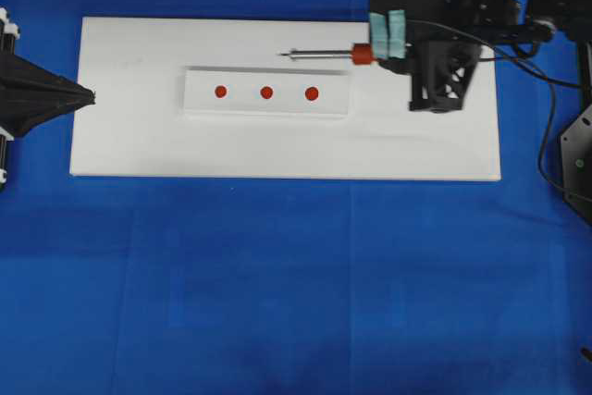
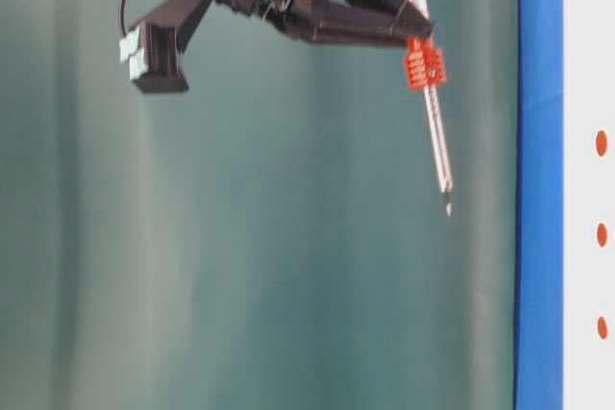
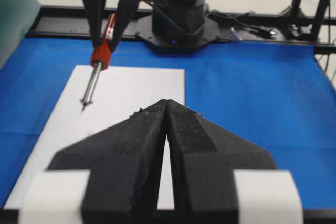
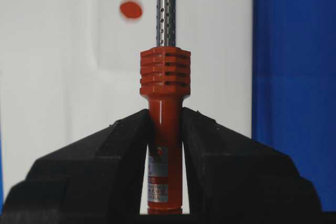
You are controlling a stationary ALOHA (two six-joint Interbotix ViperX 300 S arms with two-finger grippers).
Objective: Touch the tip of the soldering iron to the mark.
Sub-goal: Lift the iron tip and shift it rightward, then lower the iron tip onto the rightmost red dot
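The right gripper (image 4: 165,129) is clamped tight on the red-orange handle of the soldering iron (image 1: 326,54), its two black fingers (image 4: 100,166) pressing the handle from either side just below the ribbed collar. Seen from overhead, the iron lies roughly parallel to the long far edge of the white board (image 1: 139,136), over that edge's right half, with its silver shaft running leftward and the pointed tip out over the board beyond the far edge of the raised white strip (image 1: 199,99). From table level the iron hangs tilted in the air, tip lowest, with clear space around the point; it is not touching anything. The strip sits near the middle of the board and carries three red marks (image 1: 266,92) in a row along its length; the tip is nearest the middle one but off to its far side. The iron's black cord (image 1: 546,108) loops away past the board's right edge. The left gripper (image 3: 166,109) rests at the middle of the board's left edge, its fingers pressed together with nothing between them. The board lies on a blue tabletop (image 1: 277,302).
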